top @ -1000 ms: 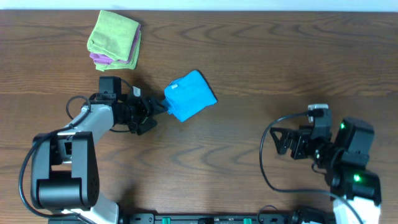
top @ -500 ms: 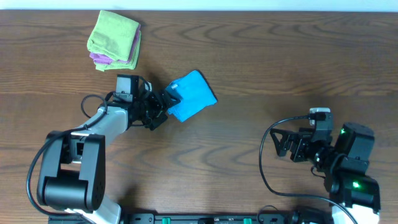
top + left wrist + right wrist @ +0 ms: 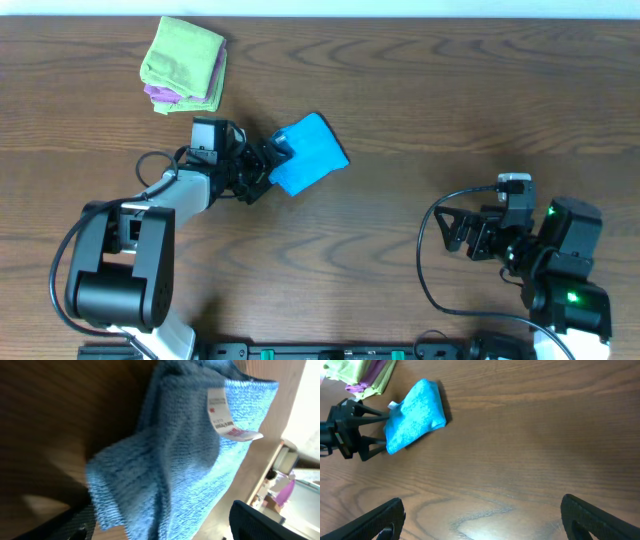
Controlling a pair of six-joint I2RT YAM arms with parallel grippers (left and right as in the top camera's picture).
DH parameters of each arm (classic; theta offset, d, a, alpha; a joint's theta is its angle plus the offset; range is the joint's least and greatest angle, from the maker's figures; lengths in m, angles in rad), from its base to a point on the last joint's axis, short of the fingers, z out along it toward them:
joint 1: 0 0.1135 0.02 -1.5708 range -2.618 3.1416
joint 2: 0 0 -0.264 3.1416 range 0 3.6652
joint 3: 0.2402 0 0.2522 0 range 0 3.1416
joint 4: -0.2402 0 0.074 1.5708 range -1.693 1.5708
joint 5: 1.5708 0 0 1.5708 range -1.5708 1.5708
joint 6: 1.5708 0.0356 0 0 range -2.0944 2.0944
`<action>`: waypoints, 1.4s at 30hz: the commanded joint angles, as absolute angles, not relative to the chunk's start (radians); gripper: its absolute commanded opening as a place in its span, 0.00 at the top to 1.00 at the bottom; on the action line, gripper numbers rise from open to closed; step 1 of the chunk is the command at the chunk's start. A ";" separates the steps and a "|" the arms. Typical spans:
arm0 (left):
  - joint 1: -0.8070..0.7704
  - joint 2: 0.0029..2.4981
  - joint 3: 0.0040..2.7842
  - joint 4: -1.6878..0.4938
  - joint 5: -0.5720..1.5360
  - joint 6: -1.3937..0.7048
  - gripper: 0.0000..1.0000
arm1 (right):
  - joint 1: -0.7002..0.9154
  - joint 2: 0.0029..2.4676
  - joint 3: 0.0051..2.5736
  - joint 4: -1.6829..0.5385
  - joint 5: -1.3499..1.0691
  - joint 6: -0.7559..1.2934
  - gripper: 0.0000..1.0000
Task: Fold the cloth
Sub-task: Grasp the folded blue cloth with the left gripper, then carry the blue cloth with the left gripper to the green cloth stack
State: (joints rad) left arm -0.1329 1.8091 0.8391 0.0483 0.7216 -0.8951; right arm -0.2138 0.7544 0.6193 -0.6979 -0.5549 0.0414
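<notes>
The sky-blue cloth (image 3: 312, 152) lies folded into a small oblong on the wooden table, left of centre. It fills the left wrist view (image 3: 190, 460), its white tag (image 3: 225, 420) at the upper end, and shows in the right wrist view (image 3: 415, 415). My left gripper (image 3: 272, 162) is open, its fingers spread on either side of the cloth's near left end (image 3: 165, 522). My right gripper (image 3: 452, 232) is open and empty at the right front, far from the cloth; its fingertips frame bare table (image 3: 482, 515).
A lime-green folded cloth (image 3: 183, 58) lies on a purple folded cloth (image 3: 160, 95) at the back left, also in the right wrist view (image 3: 355, 372). The table's far edge runs along the top.
My left gripper has moved right to the cloth, and its open fingers now straddle the cloth's left end. The cloth and right arm have barely moved.
</notes>
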 commanded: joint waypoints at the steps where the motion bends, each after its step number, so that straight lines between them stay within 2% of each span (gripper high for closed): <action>1: -0.155 1.865 0.830 0.057 0.715 -0.919 0.14 | -0.222 0.752 0.613 -0.699 -0.573 0.052 0.01; 6: -0.180 1.910 0.830 0.104 0.699 -0.925 0.14 | -0.222 0.752 0.613 -0.699 -0.573 0.051 0.01; 8: -0.188 1.937 0.830 0.123 0.693 -0.925 0.18 | -0.222 0.752 0.613 -0.699 -0.573 0.051 0.01; 10: -0.195 1.980 0.830 0.155 0.691 -0.924 0.29 | -0.222 0.752 0.613 -0.699 -0.573 0.051 0.01; 12: -0.199 2.033 0.830 0.200 0.697 -0.923 0.45 | -0.222 0.752 0.613 -0.699 -0.573 0.051 0.01; 17: -0.205 2.165 0.830 0.355 0.743 -0.921 0.66 | -0.222 0.752 0.613 -0.699 -0.573 0.051 0.01; 19: -0.204 2.201 0.830 0.413 0.761 -0.921 0.65 | -0.222 0.752 0.613 -0.699 -0.573 0.051 0.01; 22: -0.205 2.224 0.831 0.440 0.760 -0.920 0.50 | -0.222 0.752 0.613 -0.699 -0.573 0.051 0.01; 24: -0.205 2.224 0.831 0.449 0.748 -0.898 0.47 | -0.222 0.752 0.613 -0.699 -0.573 0.052 0.01; 26: -0.205 2.224 0.831 0.461 0.730 -0.888 0.57 | -0.222 0.752 0.613 -0.699 -0.573 0.051 0.01; 33: -0.205 2.224 0.832 0.477 0.699 -0.821 0.75 | -0.222 0.752 0.613 -0.699 -0.573 0.051 0.01; 37: -0.205 2.224 0.834 0.509 0.702 -0.785 0.94 | -0.222 0.752 0.613 -0.699 -0.573 0.051 0.01; 42: -0.205 2.224 0.849 0.594 0.740 -0.785 0.94 | -0.222 0.752 0.613 -0.699 -0.573 0.051 0.01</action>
